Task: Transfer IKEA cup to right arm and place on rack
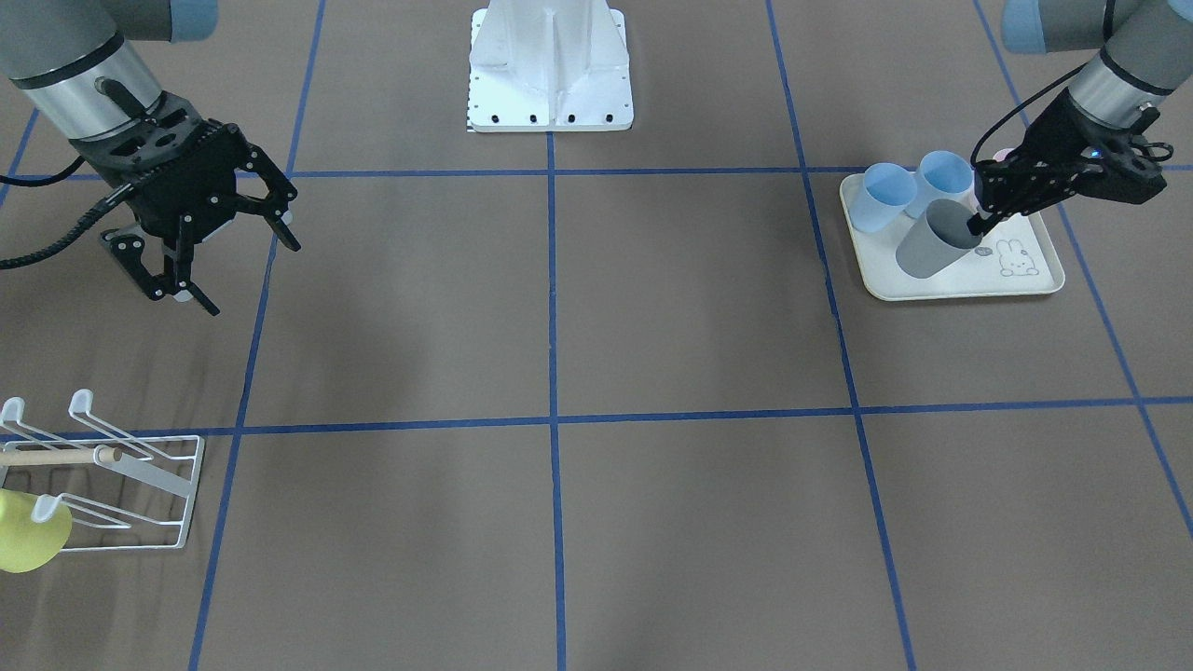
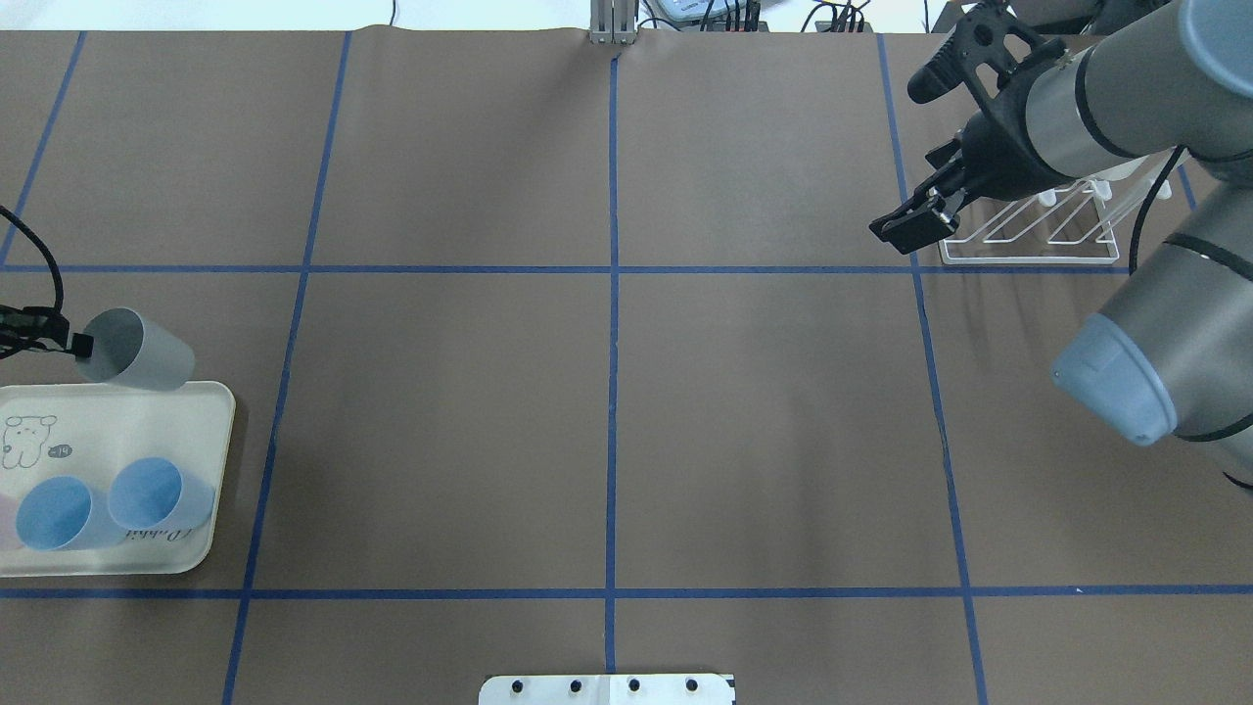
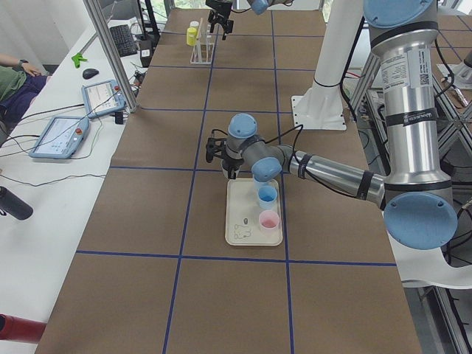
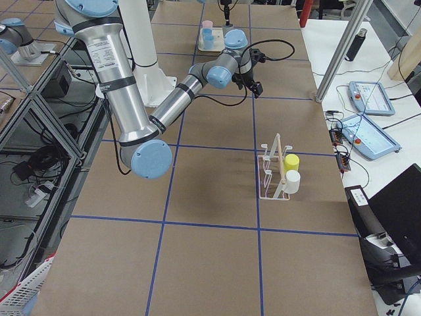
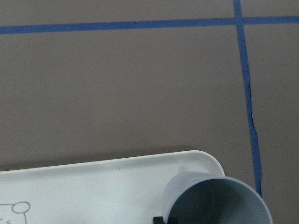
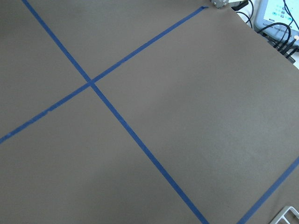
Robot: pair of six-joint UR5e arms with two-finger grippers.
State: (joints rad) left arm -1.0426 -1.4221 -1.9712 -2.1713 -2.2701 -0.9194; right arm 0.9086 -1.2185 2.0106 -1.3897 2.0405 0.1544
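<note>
The IKEA cup (image 1: pixel 927 247) is grey and hangs tilted over the cream tray (image 1: pixel 960 289), open mouth up toward the gripper. My left gripper (image 1: pixel 979 224) is shut on its rim; overhead the cup (image 2: pixel 147 357) sits just past the tray's far edge, beside the gripper (image 2: pixel 73 343). The left wrist view shows the cup's mouth (image 5: pixel 219 200) at the bottom. My right gripper (image 1: pixel 252 277) hovers open and empty on the far side of the table, near the rack (image 2: pixel 1028 240). The white wire rack (image 1: pixel 140 475) carries a yellow-green cup (image 1: pixel 28 531).
Two blue cups (image 2: pixel 54 514) (image 2: pixel 157 494) stand on the rabbit-print tray (image 2: pixel 147 392), with a pink one (image 3: pixel 269 220) beside them. A white cup (image 4: pixel 292 181) hangs on the rack next to the yellow one. The robot base plate (image 1: pixel 550 75) stands at the table's middle edge.
</note>
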